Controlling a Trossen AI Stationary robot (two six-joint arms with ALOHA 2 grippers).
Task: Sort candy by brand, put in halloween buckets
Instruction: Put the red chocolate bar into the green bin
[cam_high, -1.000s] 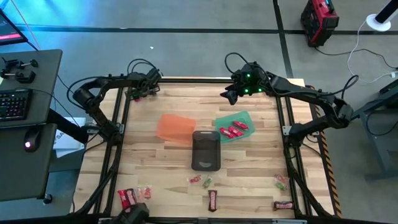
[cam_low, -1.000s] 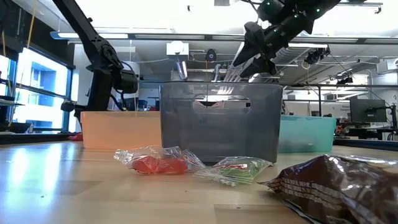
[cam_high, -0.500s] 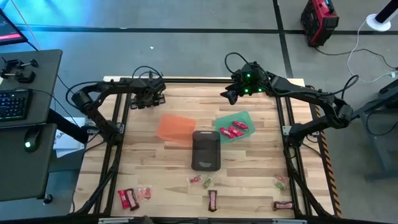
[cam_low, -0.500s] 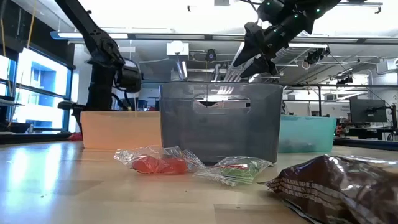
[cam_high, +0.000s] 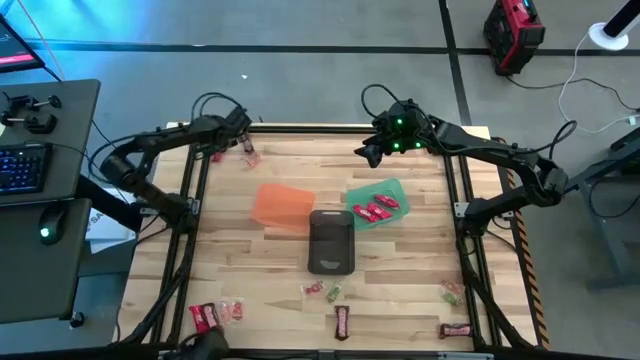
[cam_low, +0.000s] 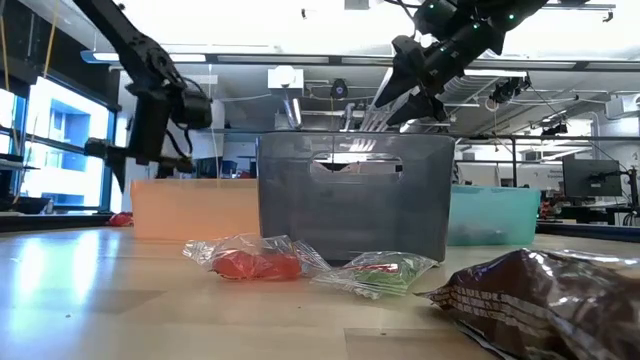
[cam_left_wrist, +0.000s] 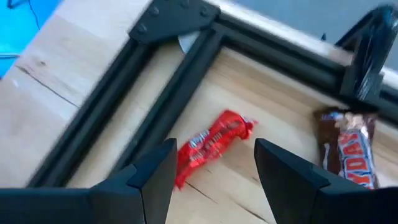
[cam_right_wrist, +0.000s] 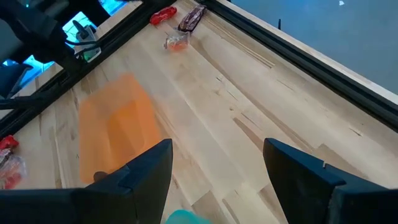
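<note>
1. Ceiling strip lights flood the room evenly; the wooden table shows only soft, faint shadows.
2. A window at nine o'clock burns out white.
3. The brown wrapper nearest the lens sits soft.
4. Motion blur smears the left wrist view.

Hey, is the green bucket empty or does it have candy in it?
Not empty. The high view shows the green bucket holding several red-wrapped candies, lying on its floor beside the dark bucket.
</note>
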